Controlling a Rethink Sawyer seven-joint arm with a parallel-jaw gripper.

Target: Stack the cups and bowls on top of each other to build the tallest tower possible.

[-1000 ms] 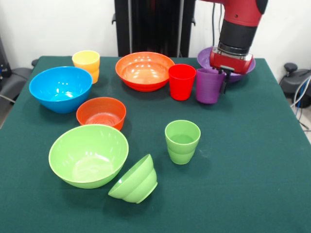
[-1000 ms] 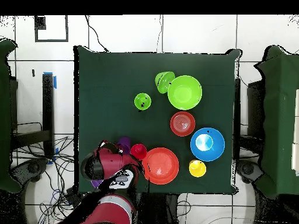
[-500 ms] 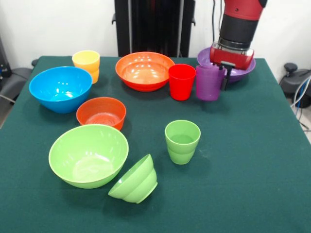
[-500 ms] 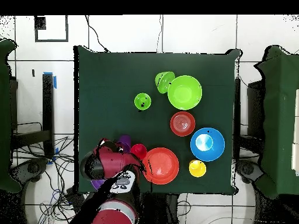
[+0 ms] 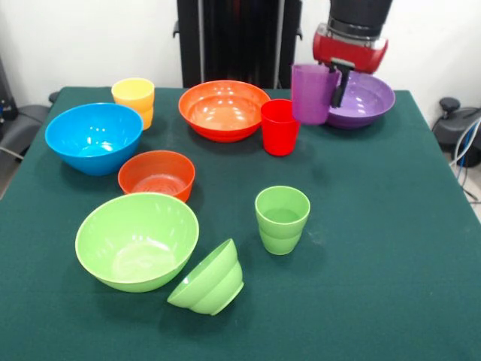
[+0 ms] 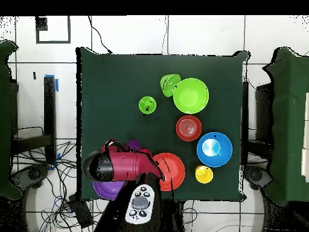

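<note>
My gripper (image 5: pixel 331 84) is shut on the rim of the purple cup (image 5: pixel 310 93), which hangs upright in the air above and to the right of the red cup (image 5: pixel 279 126). One black finger (image 5: pixel 338 88) shows outside the cup wall. Behind stands the purple bowl (image 5: pixel 364 99). The large orange bowl (image 5: pixel 224 109), yellow cup (image 5: pixel 134 98), blue bowl (image 5: pixel 94 137) and small orange-red bowl (image 5: pixel 156 174) sit to the left. Nearer lie the large green bowl (image 5: pixel 137 239), the small green bowl (image 5: pixel 208 279) tipped on its side, and the green cup (image 5: pixel 282 219). Nothing is stacked.
In the overhead view the red arm (image 6: pixel 117 166) covers parts of the purple and red cups and part of the purple bowl (image 6: pixel 107 190). The green cup (image 6: pixel 147 105) stands alone mid-table. The green cloth table (image 5: pixel 391 226) has open cloth on its right side in the front view.
The gripper has risen with the purple cup, lifting it off the table from beside the red cup and carrying it slightly left in the front view.
</note>
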